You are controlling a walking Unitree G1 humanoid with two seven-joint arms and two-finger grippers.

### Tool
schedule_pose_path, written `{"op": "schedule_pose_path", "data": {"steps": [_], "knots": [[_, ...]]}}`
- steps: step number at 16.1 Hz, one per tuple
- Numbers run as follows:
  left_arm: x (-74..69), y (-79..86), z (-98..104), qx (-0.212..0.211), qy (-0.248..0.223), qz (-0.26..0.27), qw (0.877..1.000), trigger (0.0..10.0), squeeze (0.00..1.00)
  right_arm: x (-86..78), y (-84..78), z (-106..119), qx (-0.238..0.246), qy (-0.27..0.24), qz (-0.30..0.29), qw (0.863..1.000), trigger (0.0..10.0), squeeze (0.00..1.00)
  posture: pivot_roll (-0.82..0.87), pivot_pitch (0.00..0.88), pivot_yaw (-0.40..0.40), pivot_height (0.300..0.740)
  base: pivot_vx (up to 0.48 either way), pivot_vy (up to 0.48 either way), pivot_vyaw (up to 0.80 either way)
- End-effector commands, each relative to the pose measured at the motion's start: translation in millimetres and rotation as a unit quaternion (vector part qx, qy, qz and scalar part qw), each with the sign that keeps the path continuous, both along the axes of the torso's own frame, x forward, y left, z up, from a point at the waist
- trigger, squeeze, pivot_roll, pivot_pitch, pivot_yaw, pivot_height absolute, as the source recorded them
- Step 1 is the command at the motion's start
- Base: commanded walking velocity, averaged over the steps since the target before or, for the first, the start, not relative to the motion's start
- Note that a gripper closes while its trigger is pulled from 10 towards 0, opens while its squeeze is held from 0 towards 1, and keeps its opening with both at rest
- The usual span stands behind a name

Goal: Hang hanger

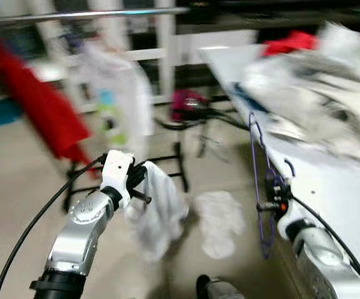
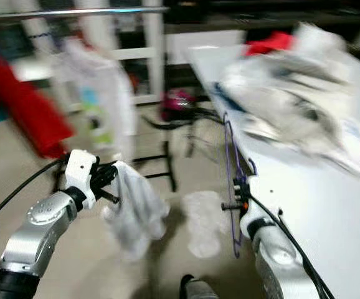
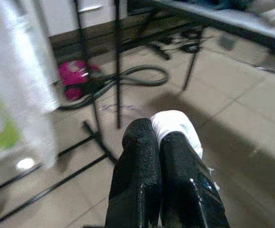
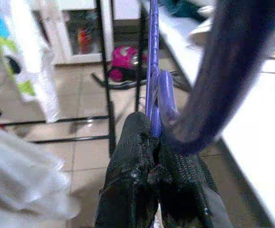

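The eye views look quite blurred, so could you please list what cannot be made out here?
- Clothes pile on the white table: eye views, motion blur hides the separate garments.
- Purple hanger: right wrist view, its hook is blurred and cut off by the edge.
- White garment in the left gripper: type unclear, blurred.

Table (image 1: 348,193): white, heaped with a laundry pile (image 1: 317,93)
Floor: white cloth (image 1: 218,223), pink object (image 1: 189,103)
Rack: red garment (image 1: 40,103)

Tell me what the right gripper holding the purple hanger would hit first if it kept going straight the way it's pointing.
Probably the black clothes rack's upright poles. The right gripper, shut on the thin purple plastic hanger, points along the white table's edge toward them, with bare tiled floor between. Blur leaves depth uncertain.
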State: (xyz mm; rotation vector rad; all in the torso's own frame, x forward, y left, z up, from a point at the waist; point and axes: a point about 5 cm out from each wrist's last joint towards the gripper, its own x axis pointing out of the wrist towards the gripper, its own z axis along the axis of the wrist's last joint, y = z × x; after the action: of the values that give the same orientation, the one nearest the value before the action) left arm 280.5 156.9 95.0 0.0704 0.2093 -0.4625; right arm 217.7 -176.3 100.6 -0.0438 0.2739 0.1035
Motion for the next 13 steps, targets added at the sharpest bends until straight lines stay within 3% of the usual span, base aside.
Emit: {"op": "schedule_pose_path", "data": {"steps": [1, 6, 8, 13], "knots": [[3.8, 2.0, 10.0, 0.002, -0.032, 0.01, 0.999, 10.0, 0.0, 1.8, 4.2, 4.4, -0.002, -0.008, 0.019, 1.0, 10.0, 0.0, -0.05, 0.0, 0.017, 0.74, 0.0, 0.0, -0.8], [-0.2, 10.8, 10.2, 0.011, -0.031, 0.025, 0.999, 10.0, 0.0, 4.2, 26.3, 3.2, -0.02, -0.006, 0.148, 0.989, 10.0, 0.0, 0.0, 0.0, -0.026, 0.74, 0.0, 0.0, -0.8], [0.3, 13.1, 12.8, 0.025, -0.041, 0.022, 0.999, 10.0, 0.0, 0.6, 30.4, -2.5, -0.004, 0.013, 0.157, 0.987, 10.0, 0.0, 0.0, 0.0, -0.026, 0.74, 0.0, 0.0, -0.79], [2.8, 11.1, 14.7, 0.039, -0.041, 0.006, 0.998, 10.0, 0.0, -3.8, 28.9, -7.1, 0.023, 0.026, 0.123, 0.992, 10.0, 0.0, -0.02, 0.0, 0.003, 0.74, 0.0, 0.468, -0.8]]}}
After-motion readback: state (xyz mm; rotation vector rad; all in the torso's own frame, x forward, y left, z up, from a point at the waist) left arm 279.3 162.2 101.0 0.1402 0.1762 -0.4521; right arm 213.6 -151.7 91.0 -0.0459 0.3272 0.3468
